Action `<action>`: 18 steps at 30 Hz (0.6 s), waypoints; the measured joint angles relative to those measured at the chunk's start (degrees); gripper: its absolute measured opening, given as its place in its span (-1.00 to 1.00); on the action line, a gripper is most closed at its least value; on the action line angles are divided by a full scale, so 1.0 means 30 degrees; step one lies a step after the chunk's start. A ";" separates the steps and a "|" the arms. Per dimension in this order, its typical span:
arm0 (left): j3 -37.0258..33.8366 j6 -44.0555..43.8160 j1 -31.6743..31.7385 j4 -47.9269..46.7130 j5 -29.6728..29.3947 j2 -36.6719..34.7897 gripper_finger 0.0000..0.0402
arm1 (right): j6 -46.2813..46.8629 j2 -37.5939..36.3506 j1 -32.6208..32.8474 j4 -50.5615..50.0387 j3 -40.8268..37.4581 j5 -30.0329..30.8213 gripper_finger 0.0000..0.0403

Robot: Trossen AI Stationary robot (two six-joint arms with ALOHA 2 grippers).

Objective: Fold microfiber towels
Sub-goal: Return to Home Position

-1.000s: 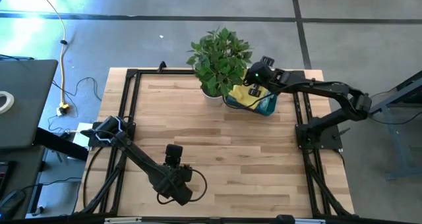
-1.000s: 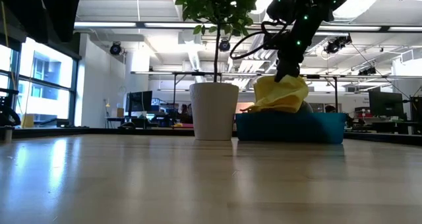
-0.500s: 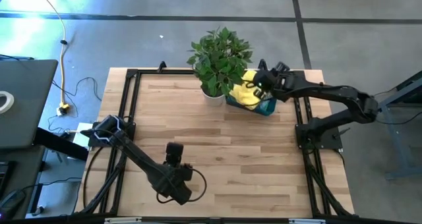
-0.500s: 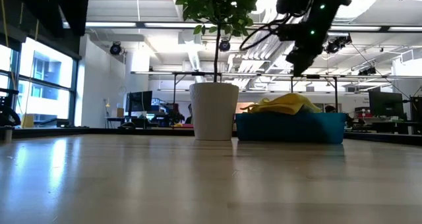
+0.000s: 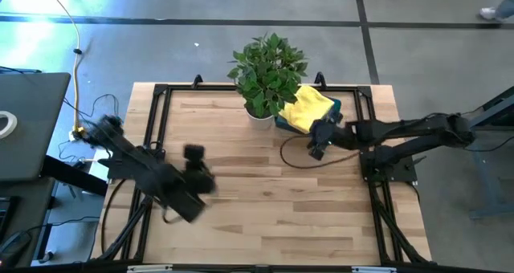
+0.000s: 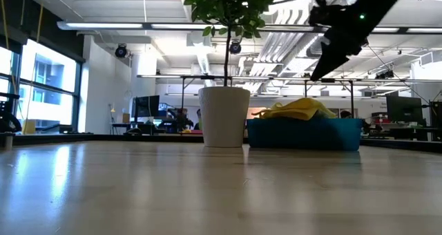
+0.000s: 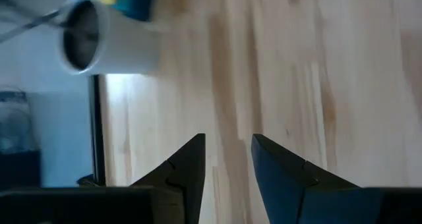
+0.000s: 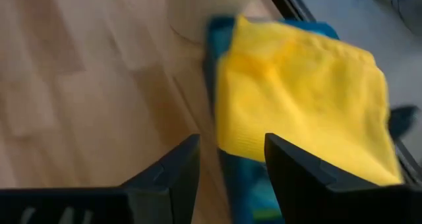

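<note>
Since the yellow towel on the bin looks soft and light, we'd pinch its edge; left claw and right claw hang released.

Bright ceiling strip lights behind the potted plant fill the room; the tabletop before the plant carries a pale sheen. In the high view the left arm is smeared. Both wrist views are soft, the yellow towel smudged.
</note>
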 joint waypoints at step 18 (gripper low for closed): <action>-0.7827 -0.6929 -0.0035 0.0752 -0.2436 -1.2114 -0.44 | 0.0675 -0.8872 0.3138 1.1562 -0.9595 -0.0696 -0.20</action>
